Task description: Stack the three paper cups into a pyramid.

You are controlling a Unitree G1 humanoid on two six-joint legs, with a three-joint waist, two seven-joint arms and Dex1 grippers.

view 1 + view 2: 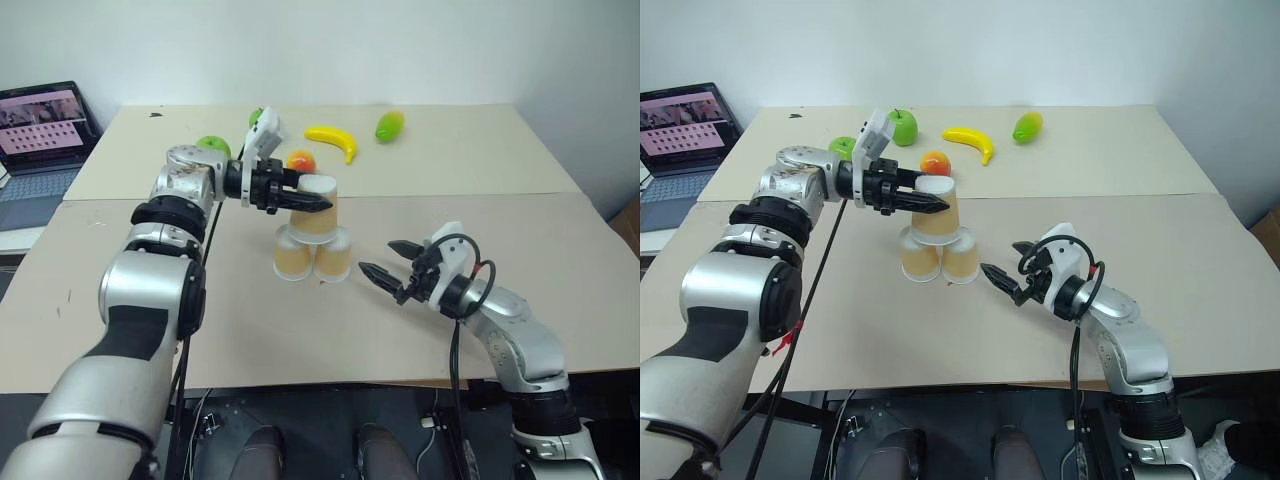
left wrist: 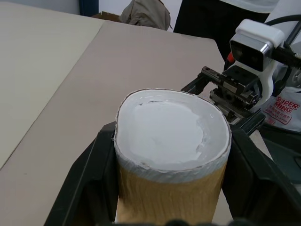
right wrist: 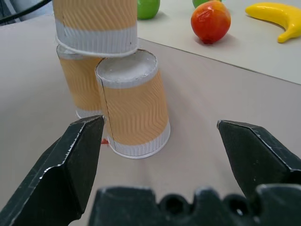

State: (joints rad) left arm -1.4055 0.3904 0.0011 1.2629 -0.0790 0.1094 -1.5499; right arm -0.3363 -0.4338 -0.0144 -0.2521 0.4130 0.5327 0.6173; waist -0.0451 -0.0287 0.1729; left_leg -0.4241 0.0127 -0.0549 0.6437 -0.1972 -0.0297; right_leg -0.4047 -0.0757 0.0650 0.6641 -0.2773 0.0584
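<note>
Top cup [image 1: 316,213] sits clamped in left gripper [image 1: 312,197] (right gripper [image 1: 384,259] gapes empty).

At frame centre the left gripper [image 1: 930,203] is clamping the top cup [image 1: 936,213] over two base cups [image 1: 940,256]; the right gripper [image 1: 1005,264] is gaping lower right.

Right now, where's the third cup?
The third cup is upside down in the left hand, on top of the two bottom cups at the table's centre, left of the open right hand.
</note>
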